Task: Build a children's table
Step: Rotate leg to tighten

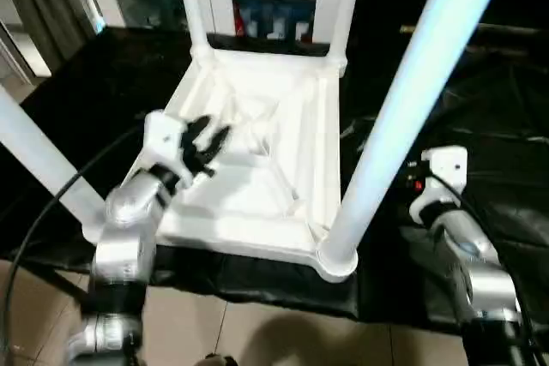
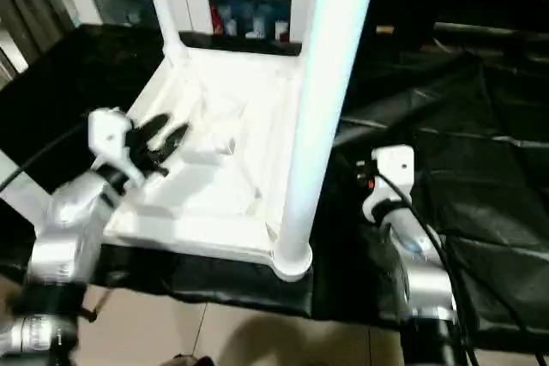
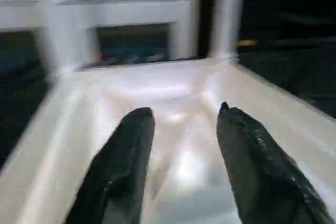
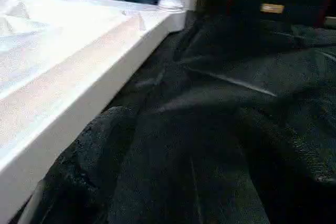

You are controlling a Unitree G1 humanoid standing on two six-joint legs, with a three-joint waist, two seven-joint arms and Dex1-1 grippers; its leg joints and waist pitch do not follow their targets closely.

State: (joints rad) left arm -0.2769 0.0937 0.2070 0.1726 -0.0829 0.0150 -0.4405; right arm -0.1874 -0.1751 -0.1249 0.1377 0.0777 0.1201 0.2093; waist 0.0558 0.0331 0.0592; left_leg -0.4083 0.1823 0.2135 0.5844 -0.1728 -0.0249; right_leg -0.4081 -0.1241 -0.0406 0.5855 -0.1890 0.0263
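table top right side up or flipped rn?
Flipped. The white plastic square table top lies on the black cloth with its ribbed underside up; the white tubular legs rise from its corner sockets.

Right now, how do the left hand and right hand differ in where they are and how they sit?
The left hand hangs over the ribbed underside of the upturned table top, fingers apart. The right hand sits off the top, beside its edge, over the black sheet, fingers also apart. Neither holds anything.
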